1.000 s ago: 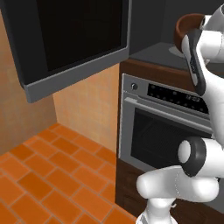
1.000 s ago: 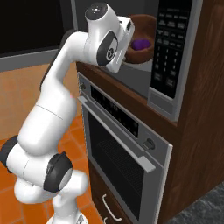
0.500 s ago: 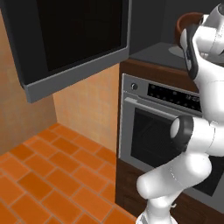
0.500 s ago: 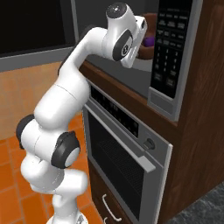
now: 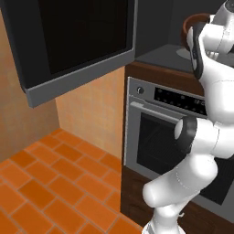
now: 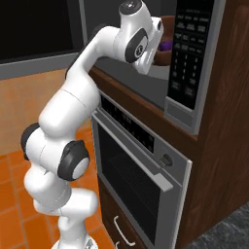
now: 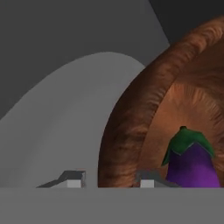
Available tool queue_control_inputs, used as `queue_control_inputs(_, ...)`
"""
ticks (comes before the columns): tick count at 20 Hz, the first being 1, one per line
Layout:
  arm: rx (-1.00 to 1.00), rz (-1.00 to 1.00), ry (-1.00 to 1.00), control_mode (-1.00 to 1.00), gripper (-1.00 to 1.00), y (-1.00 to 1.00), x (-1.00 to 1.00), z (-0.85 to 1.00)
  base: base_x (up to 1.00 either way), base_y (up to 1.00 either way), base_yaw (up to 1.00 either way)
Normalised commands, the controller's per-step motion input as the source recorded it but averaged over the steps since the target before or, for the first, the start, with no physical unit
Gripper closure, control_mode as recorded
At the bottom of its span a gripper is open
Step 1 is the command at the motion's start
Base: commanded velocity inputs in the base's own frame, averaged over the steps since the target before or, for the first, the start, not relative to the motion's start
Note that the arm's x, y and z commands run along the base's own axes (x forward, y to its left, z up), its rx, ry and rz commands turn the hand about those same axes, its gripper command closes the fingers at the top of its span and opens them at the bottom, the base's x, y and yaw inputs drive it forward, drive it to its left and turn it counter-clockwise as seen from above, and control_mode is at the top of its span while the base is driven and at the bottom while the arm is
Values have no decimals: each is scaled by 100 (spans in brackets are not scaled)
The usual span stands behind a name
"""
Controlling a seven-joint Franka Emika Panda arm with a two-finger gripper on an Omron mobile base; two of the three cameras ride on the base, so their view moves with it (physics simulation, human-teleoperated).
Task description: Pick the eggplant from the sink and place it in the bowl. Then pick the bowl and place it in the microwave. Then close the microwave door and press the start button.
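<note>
The brown wooden bowl [image 7: 131,131] is inside the open microwave [image 6: 187,58], tilted above its pale round turntable [image 7: 65,109]. The purple eggplant [image 7: 192,164] with its green cap lies in the bowl. My gripper [image 7: 110,179] straddles the bowl's near rim, one fingertip [image 7: 72,178] outside and one inside. A gap shows between the outer tip and the rim, so the jaws stand open. From the left base, the bowl [image 5: 193,23] peeks out behind my hand. From the right, the bowl [image 6: 169,23] and eggplant [image 6: 166,45] show beside the hand. The microwave door [image 5: 77,41] hangs wide open at the left. The sink is out of view.
A steel oven [image 5: 155,137] with a bar handle sits under the microwave; the same oven [image 6: 136,165] has a drawer below it. The microwave's keypad [image 6: 185,48] faces out on the right. Orange floor tiles [image 5: 41,183] lie to the left.
My arm's lower links have swung in closer to the oven while the hand stayed at the bowl in the microwave. The bowl has moved along with the hand.
</note>
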Motion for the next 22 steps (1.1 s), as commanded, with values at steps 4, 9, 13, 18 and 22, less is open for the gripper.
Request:
queue_control_inputs(4, -6, 0, -44, -100, -100, 0, 0, -18, 0, 0, 0)
queue_control_inputs(9, -12, 0, -76, -100, -100, 11, -9, 0, 0, 0, 0)
queue_control_inputs(13, -3, 3, -11, -100, -100, 46, -72, 27, 0, 0, 0)
queue_control_inputs(18, -1, 12, -2, -100, -100, 54, -100, 52, 0, 0, 0)
queue_control_inputs(22, -1, 9, -3, -100, -100, 58, -100, 45, 0, 0, 0)
